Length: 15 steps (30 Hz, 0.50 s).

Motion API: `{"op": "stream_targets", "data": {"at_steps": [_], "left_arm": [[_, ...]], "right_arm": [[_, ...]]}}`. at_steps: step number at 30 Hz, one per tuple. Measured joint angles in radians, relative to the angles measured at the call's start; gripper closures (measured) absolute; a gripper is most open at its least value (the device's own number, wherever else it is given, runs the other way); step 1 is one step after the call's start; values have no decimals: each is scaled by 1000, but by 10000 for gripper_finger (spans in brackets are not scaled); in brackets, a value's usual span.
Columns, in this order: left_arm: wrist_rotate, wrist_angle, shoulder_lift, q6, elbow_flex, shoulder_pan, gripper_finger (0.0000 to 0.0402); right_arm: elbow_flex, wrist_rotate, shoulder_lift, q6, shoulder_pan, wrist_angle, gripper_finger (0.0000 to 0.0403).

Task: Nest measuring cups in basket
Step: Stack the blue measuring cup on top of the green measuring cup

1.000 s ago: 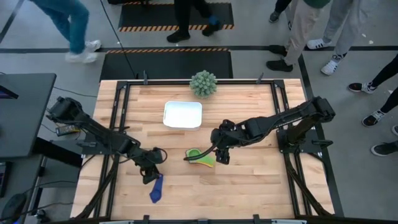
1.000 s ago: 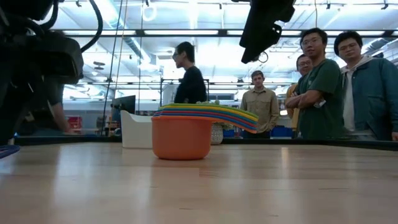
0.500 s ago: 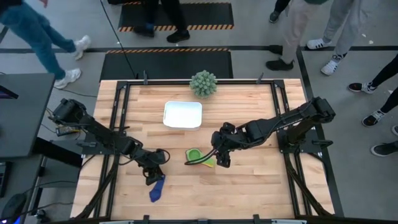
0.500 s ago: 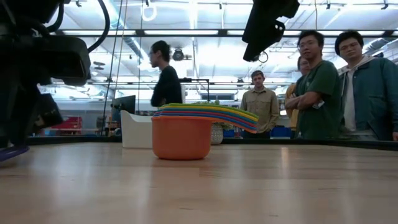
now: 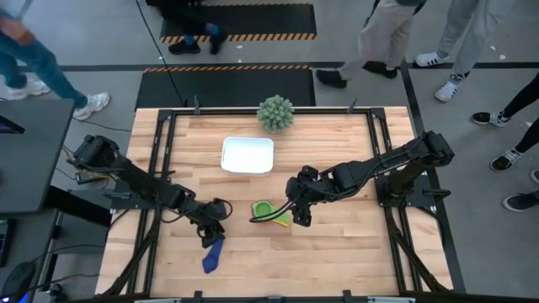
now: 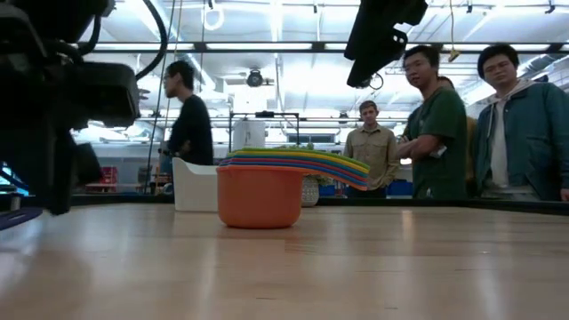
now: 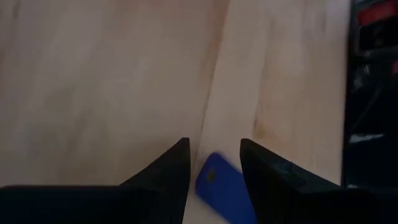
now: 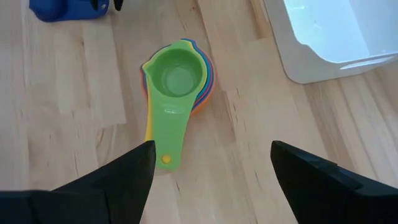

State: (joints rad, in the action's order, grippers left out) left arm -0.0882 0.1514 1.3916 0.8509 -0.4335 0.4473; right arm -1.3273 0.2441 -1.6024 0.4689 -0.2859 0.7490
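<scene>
A stack of nested measuring cups (image 5: 269, 210), green on top (image 8: 177, 81) and orange at the bottom (image 6: 258, 197), stands on the table's middle, its handles pointing mostly toward the right edge. A lone blue cup (image 5: 210, 257) lies near the front left. My left gripper (image 5: 214, 236) is open just above it, and its fingers stand on either side of the handle's end (image 7: 221, 186). I see a gap beside one finger. My right gripper (image 5: 295, 215) is open wide and empty, above and to the right of the stack. The white basket (image 5: 226, 143) stands behind the stack.
A spiky grey-green ball plant (image 5: 275, 112) sits at the table's far edge behind the basket. Several people stand beyond the far edge (image 6: 516, 124). There is bare wood between the stack and the basket, and to the right of the stack.
My left gripper has gone a little toward the table's right and near edges, ending over the blue cup's handle. The blue cup and the stack have stayed where they were.
</scene>
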Motion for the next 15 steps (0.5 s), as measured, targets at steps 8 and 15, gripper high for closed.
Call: {"op": "stream_targets", "data": {"at_steps": [8, 15], "left_arm": [[-51, 50, 64, 1, 0, 6, 256], [-139, 54, 64, -26, 0, 5, 279]], "right_arm": [[0, -2, 0, 7, 0, -1, 79], [0, -2, 0, 2, 0, -8, 79]]}}
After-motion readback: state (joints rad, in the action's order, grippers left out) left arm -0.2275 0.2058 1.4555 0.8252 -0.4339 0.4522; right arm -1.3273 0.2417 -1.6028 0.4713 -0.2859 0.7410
